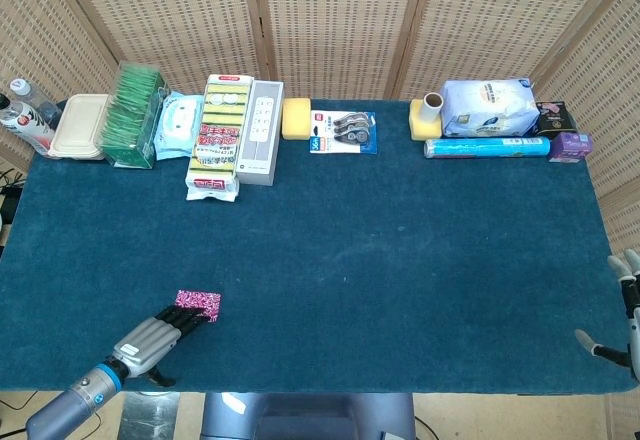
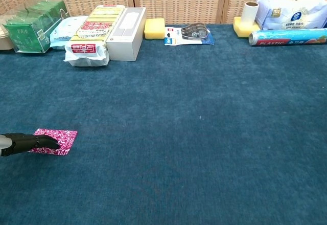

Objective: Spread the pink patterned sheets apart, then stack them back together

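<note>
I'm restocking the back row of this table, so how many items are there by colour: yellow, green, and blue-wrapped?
Yellow: 3 (sponge pack, sponge, sponge under the roll)
Green: 1 (tea box)
Blue-wrapped: 2 (plastic wrap roll, wet wipes pack)
Total: 6

Along the far edge of the dark blue carpeted tabletop (image 1: 400, 260) stand a green tea box (image 1: 132, 116), a pack of yellow sponges (image 1: 218, 135), a long white box (image 1: 260, 132), a loose yellow sponge (image 1: 296, 118), and a blue plastic-wrap roll (image 1: 487, 147).
</note>
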Robot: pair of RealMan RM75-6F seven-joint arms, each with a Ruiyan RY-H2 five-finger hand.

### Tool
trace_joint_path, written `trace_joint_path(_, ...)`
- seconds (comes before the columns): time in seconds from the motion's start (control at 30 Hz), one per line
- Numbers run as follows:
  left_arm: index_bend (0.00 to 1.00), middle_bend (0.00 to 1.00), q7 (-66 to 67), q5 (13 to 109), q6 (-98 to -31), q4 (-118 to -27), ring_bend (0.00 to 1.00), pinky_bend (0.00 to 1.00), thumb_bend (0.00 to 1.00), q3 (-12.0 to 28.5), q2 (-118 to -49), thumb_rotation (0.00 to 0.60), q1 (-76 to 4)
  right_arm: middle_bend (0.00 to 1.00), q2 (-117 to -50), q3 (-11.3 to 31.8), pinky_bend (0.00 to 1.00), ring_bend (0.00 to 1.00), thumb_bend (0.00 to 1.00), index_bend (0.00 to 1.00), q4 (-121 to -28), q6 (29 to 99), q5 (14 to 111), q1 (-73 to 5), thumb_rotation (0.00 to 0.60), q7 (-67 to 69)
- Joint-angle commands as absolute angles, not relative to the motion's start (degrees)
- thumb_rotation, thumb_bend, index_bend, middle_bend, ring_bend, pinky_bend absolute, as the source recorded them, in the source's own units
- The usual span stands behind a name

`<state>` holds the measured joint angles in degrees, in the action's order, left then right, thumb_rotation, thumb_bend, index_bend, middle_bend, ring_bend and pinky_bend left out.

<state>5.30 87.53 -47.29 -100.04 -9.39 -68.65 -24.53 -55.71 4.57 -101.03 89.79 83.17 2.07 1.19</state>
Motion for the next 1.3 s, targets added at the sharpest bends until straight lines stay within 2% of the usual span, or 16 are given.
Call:
trace_joint_path(0.03,0.00,0.00,5.2,86.9,-46.8,-99.9,0.00,0.02,0.06,-9.2,-68.7,0.600,-25.0,0.02,-55.7,4.5,0.00,0.00,0.00,0.06,-101.1,89.7,83.1,2.1,0.600,1.2)
trace_joint_path(0.6,0.00,0.00,4.9,80.1,-44.5,-97.0,0.00,0.02,0.06,-7.0,-68.9,0.600,-26.9,0.01,-55.3,4.6,0.00,0.00,0.00,0.06,-101.4,89.5,82.9,2.1,0.600,1.4)
trace_joint_path(0.93,0.00,0.00,4.1,80.0,-47.1,-97.8,0.00,0.02,0.06,-6.3,-67.5,0.600,-26.5,0.01,-55.3,4.4,0.00,0.00,0.00,0.07,-101.3,89.7,83.0,2.3,0.600,1.6)
trace_joint_path(1.3,0.00,0.00,1.0,86.9,-47.7,-100.5,0.00,0.02,0.06,-9.6,-65.9,0.600,-26.2,0.01,-54.9,4.4,0.00,0.00,0.00,0.06,-101.7,89.6,83.1,2.3,0.600,1.8)
